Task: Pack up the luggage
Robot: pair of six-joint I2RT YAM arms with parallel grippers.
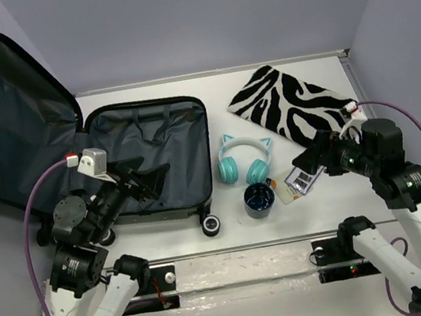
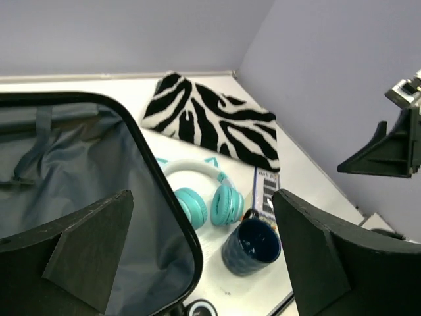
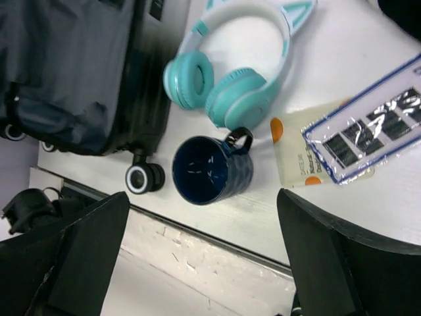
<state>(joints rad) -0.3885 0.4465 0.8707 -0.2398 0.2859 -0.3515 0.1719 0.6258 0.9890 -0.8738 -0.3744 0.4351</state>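
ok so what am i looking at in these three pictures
Two robot arms are bolted to a white table, each ending in a two-finger gripper. One picture looks down from above; the other two come from wrist cameras, so the dark wedges are each arm's own fingers. On the table lie the open luggage, teal cat-ear headphones, a dark blue mug, a zebra-striped pouch and a flat printed packet. The left gripper and right gripper are both open, holding nothing.

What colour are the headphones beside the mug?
The headphones are teal with a white cat-ear headband; clearest in the right wrist view.
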